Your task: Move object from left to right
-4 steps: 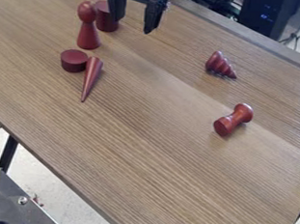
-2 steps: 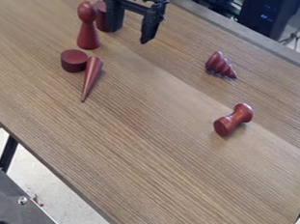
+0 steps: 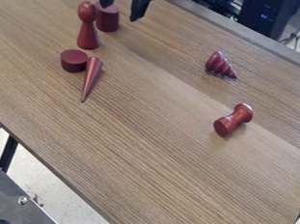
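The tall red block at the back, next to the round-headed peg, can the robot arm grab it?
Probably yes. The open gripper hangs close by the tall red block, and nothing stands between them. The round-headed peg is very near, though, so it might get bumped.

Six objects are arranged on the desk (image 3: 149, 157). Left side: the cylinder (image 3: 108, 20) stands behind and right of the peg figure (image 3: 88, 32); the disc (image 3: 73, 61) lies in front of that figure, with the cone (image 3: 92, 77) immediately right. Right side: the second cone (image 3: 220, 64) lies behind the spool (image 3: 233, 120).
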{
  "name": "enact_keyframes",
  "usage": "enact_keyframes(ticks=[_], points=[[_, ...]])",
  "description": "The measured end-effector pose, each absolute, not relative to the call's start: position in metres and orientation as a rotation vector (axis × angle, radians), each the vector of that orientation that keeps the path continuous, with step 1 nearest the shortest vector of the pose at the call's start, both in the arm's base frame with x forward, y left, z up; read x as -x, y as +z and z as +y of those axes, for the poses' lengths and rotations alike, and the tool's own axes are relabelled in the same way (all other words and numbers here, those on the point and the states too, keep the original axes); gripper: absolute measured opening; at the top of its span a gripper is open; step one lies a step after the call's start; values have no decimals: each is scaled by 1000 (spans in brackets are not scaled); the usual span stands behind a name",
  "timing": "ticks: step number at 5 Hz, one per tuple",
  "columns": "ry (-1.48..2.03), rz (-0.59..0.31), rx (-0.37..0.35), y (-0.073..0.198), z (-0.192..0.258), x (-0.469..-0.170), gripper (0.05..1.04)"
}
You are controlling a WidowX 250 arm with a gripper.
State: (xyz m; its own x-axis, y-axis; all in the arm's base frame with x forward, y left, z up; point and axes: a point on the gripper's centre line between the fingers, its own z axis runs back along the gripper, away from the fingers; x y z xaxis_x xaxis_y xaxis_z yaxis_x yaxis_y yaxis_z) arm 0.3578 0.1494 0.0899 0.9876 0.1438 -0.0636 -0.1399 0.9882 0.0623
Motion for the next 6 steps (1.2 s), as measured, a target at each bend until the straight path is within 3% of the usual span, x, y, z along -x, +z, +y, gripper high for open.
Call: enact_keyframes(ticks=[4,5,6], points=[[267,-10,-73,105,190,-344,999],[313,-17,-40,106,202,-337,999],[381,17,36,91,209,-332,999]])
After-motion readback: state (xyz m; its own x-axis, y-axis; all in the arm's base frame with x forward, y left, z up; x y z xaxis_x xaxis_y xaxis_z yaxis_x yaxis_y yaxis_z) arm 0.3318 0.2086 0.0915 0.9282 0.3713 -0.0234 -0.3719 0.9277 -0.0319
